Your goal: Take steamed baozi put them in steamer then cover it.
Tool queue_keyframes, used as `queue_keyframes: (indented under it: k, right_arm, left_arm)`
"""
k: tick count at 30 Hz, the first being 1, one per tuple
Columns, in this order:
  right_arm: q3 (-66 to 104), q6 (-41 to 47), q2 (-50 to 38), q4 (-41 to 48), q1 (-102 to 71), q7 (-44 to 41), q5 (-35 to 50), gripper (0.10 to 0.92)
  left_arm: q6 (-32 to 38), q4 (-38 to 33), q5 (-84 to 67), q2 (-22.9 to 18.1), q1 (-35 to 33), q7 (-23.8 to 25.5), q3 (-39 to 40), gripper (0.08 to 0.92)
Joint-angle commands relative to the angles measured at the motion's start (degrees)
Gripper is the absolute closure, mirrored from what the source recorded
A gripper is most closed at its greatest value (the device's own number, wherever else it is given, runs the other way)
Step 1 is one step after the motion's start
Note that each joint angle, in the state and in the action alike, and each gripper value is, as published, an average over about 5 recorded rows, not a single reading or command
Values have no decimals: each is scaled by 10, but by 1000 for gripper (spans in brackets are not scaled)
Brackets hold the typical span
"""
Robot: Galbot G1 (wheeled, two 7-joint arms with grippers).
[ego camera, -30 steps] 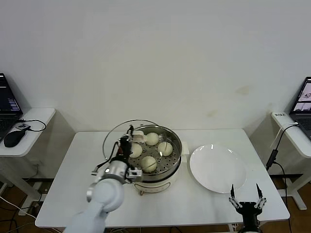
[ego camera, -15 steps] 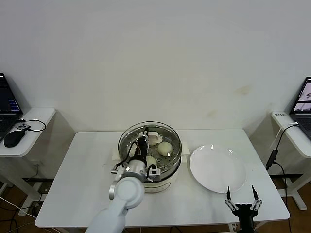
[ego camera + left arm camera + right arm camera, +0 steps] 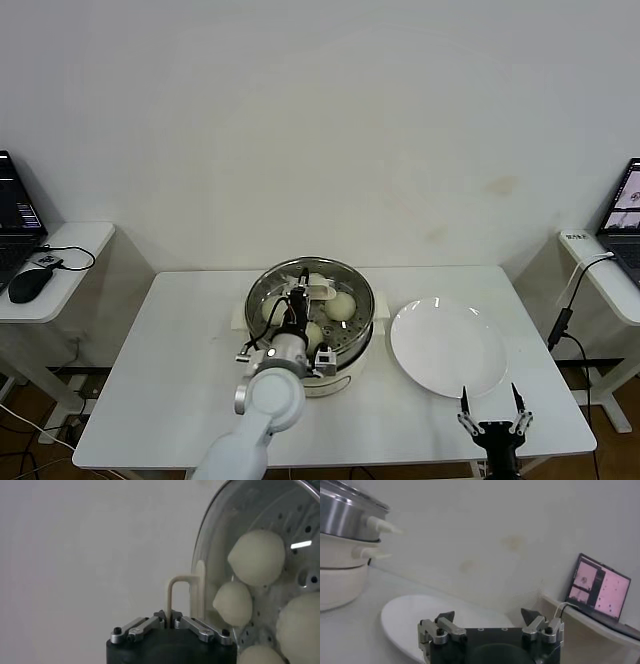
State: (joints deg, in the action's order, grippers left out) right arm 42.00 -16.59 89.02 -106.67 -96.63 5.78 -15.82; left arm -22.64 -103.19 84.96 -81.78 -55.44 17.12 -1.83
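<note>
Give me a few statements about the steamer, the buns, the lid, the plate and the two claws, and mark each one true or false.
1. The buns lie in the steamer. True.
2. The left claw is shut on the lid's handle. True.
3. A bun lies on the plate. False: the plate is bare.
4. The right claw is shut on the plate. False: it is open, at the table's near edge, holding nothing.
5. The lid lies flat on the table. False: the left claw holds it over the steamer.
</note>
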Motion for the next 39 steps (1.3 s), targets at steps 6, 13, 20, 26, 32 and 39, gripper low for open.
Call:
queue_keyframes:
  k: [6,13,20,26,32,39]
  right_arm:
    - [-5,-1,0,-2,-3,-1,-3,203]
    - [-13,-1,2,-3,-3,0,-5,203]
    - [-15,-1,2,-6,-7,-1,-6,203]
    - [-16,0,1,-6,-8,-1,-6,203]
    - [-24,2,1,-4,-9,-1,-10,202]
    - [-37,4,-2,-7,-11,-5,-6,203]
  left_arm:
    - [3,8,5,-14,-9,-4,-7,859]
    - [11,8,-3,-18,-10,-23,-15,849]
    - [14,-32,-10,1,-37,-24,-21,682]
    - [17,-124,-42,41,-103,-30,-26,508]
    - [48,-244,-120,88,-208,-87,-66,335]
    - [125,-309,-464,148,-353,-257,-181,187]
